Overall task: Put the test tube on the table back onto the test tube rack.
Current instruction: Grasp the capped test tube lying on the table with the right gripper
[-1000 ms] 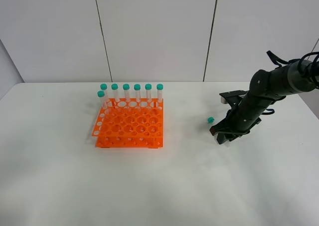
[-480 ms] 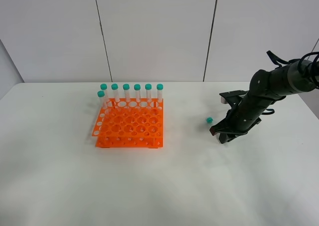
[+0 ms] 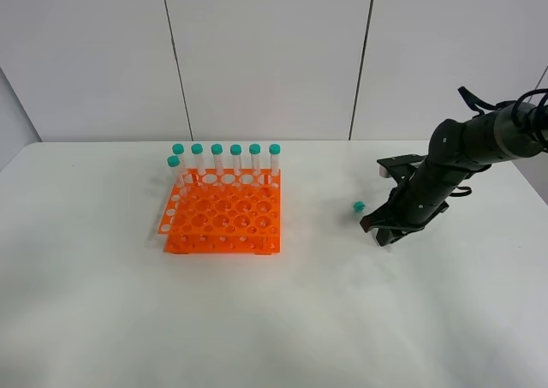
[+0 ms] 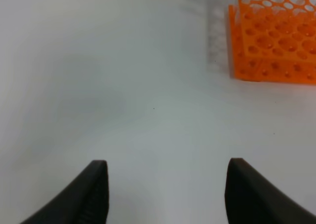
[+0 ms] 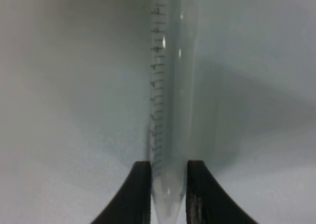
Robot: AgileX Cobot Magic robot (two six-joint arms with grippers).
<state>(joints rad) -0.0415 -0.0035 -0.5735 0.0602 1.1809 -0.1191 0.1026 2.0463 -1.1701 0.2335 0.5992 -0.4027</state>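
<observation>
- Right jaws clamped on the test tube (image 5: 168, 110) at its tip, near the right edge of the counter (image 3: 282, 319).
- Left jaws apart, near the test tube rack (image 4: 271, 46).

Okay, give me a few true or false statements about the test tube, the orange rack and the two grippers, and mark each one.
1. The right gripper is shut on the test tube at its tapered tip. True.
2. The test tube rack is full. False: only seven other tubes stand in it, along its back and left side, and most holes are empty.
3. The left gripper holds a tube. False: it is open and empty above the table.
4. The tubes in the rack stand upright. True.
</observation>
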